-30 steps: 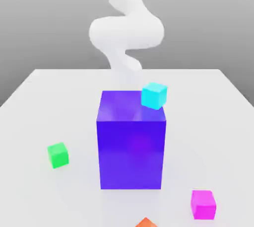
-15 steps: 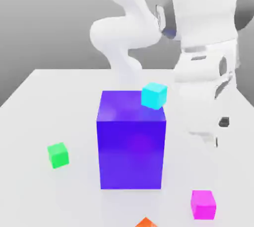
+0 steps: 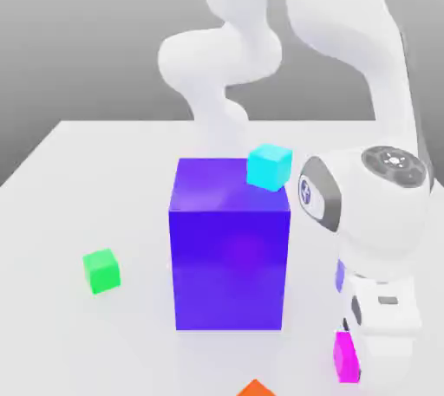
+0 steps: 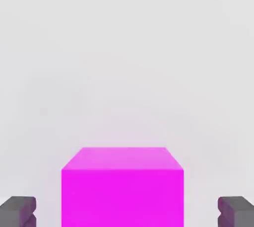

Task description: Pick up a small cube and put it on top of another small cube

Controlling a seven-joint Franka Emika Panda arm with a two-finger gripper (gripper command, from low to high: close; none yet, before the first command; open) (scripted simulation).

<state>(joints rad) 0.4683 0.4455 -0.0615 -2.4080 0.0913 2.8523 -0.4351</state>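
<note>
The small magenta cube (image 3: 344, 357) rests on the white table near the front, at the exterior view's right, with the arm's hand covering its right part. In the hand view the same cube (image 4: 122, 186) sits between my two dark fingertips (image 4: 17, 212), and a gap shows on each side of it. My gripper (image 4: 127, 213) is down around the cube, open and not touching it. The other small cube, bright green (image 3: 101, 270), stands alone on the table at the exterior view's left, far from the gripper.
A big purple-blue block (image 3: 230, 247) stands mid-table between the two small cubes, with a small cyan cube (image 3: 270, 166) at its top right corner. An orange cube (image 3: 255, 388) pokes in at the front edge. The white table (image 3: 87, 178) extends behind.
The arm came into view at the exterior view's right and lowered its hand onto the magenta cube, now partly hiding it. No cube has moved.
</note>
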